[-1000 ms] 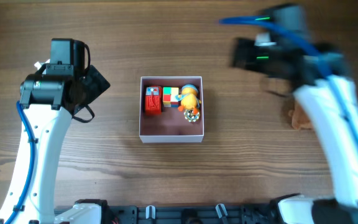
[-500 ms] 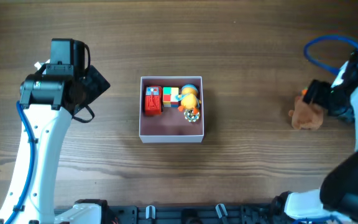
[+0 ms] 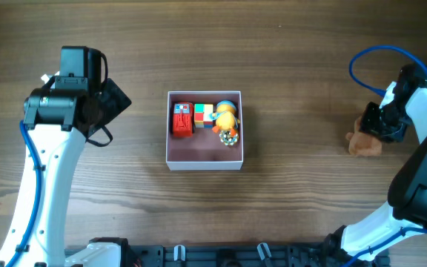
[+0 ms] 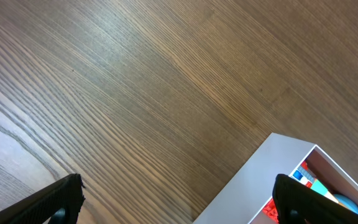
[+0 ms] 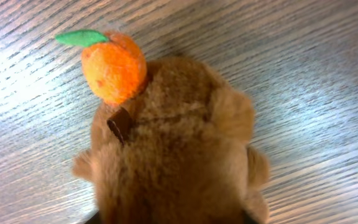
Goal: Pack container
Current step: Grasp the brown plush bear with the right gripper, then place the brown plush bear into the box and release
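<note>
The container (image 3: pixel 199 152), a white square box with a pink floor, sits mid-table. In its back half lie a red toy (image 3: pixel 182 119), a coloured cube (image 3: pixel 204 114) and an orange-and-blue figure (image 3: pixel 227 119). At the far right my right gripper (image 3: pixel 377 124) is down over a brown plush toy (image 3: pixel 362 142) on the table. The wrist view shows the plush (image 5: pixel 173 149) with an orange fruit (image 5: pixel 114 65) on its head filling the space between the jaws, which press on its sides. My left gripper (image 4: pixel 179 202) hangs open left of the container's white wall (image 4: pixel 272 174), holding nothing.
Bare wooden table (image 3: pixel 302 193) surrounds the container on all sides. The left arm (image 3: pixel 43 170) stands over the left part of the table. The right arm's blue cable (image 3: pixel 362 63) loops above the plush near the right edge.
The right arm swung from the back of the table to the far right and came down on the plush, its jaws closing in on it. The left arm has not moved.
</note>
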Robot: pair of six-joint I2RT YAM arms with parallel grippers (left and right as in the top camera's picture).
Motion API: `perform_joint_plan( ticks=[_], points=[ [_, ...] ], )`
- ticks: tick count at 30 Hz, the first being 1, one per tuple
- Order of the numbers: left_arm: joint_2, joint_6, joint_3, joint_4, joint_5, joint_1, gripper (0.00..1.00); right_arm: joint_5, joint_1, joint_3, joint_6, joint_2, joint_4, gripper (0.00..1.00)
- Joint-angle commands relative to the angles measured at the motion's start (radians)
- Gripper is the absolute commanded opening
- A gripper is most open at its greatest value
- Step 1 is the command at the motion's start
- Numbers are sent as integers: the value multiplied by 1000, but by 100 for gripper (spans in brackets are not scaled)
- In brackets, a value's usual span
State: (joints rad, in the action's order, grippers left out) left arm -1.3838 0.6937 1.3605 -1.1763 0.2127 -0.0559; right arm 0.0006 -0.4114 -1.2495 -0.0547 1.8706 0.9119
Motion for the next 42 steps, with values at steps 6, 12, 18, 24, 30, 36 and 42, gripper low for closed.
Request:
perform_joint_plan(
  ticks=[6,12,18,24,30,36,42],
  points=[
    [-6,-5,-8,-7,16,6,98,-108,16,-13,-1,-37,51,9],
    [-6,-5,-8,-6,16,6,99,-133,308,-150,28,-341,110,7],
    [-6,-5,-8,-7,16,6,99,-130,823,-185,40,-450,23,4],
    [-6,-5,-8,-11,16,6,98,-51,1030,-185,515,-306,-17,4],
    [-6,-5,-8,-10,16,6,99,-145,1112,-185,578,-157,-56,4],
    [-6,-5,-8,-10,16,6,99,-145,1200,-182,570,-77,-74,4],
    [-6,-5,-8,-11,16,6,99,-145,1199,-182,515,-41,-74,40]
  ],
)
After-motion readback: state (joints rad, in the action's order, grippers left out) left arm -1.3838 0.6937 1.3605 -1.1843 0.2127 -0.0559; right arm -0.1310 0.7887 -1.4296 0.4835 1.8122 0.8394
